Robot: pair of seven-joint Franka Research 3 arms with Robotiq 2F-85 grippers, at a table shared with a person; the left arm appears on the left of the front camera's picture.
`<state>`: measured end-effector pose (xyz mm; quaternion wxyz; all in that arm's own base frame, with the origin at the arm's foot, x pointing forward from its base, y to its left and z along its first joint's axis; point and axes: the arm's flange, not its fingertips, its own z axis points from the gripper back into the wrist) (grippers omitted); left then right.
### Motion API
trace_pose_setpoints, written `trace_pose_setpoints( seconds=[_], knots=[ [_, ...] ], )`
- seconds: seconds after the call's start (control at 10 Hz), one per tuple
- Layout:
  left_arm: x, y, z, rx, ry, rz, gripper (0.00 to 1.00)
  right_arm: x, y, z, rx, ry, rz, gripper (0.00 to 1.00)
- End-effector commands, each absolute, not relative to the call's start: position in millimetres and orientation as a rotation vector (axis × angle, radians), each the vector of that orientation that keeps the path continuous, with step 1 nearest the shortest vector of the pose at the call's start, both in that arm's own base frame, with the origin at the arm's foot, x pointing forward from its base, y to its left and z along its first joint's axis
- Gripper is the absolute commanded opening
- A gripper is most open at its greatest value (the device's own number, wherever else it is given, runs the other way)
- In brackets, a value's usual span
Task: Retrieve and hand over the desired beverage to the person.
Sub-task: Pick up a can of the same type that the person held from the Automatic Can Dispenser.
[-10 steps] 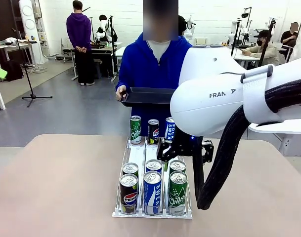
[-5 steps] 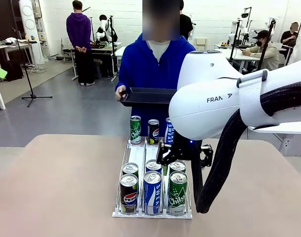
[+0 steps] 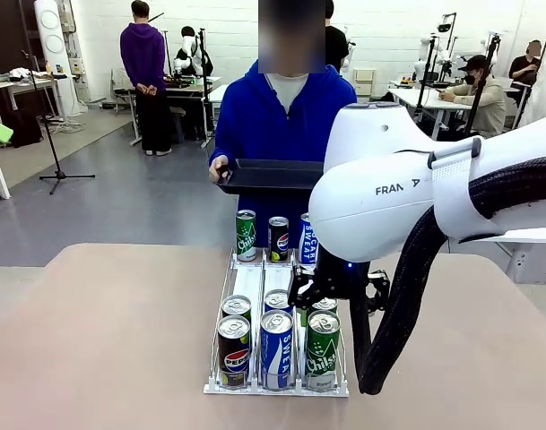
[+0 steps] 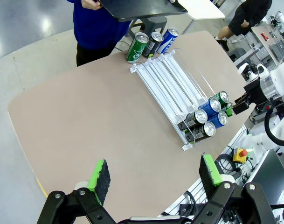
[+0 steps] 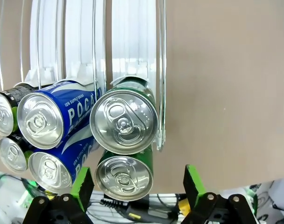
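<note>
Two grippers gape empty: left gripper (image 4: 155,172) above the tan table (image 4: 86,116), right gripper (image 3: 337,285) dipped lower over green aluminium cans (image 5: 124,122) at the near end of the clear rack (image 3: 247,279); royal-blue-hooded person (image 3: 281,125) stands at the far edge.

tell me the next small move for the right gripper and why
Probably lower the right gripper straight down: its jaws are open and hang above the green can at the rack's near end, not yet around it.
</note>
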<state>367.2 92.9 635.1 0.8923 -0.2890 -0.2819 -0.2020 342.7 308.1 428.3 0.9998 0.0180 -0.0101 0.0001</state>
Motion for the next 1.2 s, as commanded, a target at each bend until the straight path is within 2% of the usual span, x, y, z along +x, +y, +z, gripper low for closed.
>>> trace_pose_setpoints(
  seconds=[0.0, 0.5, 0.8, 0.9, 1.1],
  knots=[
    [367.2, 94.9, 634.8, -0.616, -0.598, -0.438, 1.0, 342.5, 311.7, 421.3, 0.076, 0.035, -0.007, 1.0],
    [367.2, 94.9, 634.8, -0.616, -0.598, -0.438, 1.0, 347.4, 309.1, 415.2, 0.069, 0.052, -0.002, 1.0],
    [367.2, 94.9, 634.8, -0.616, -0.598, -0.438, 1.0, 347.6, 308.9, 414.2, 0.074, 0.042, 0.03, 0.09],
    [367.2, 94.9, 634.8, -0.616, -0.598, -0.438, 1.0, 347.4, 309.2, 414.4, 0.079, 0.046, 0.035, 0.0],
    [367.2, 94.9, 634.8, -0.616, -0.598, -0.438, 1.0, 347.6, 309.8, 415.5, 0.085, 0.053, 0.042, 0.0]
  ],
)
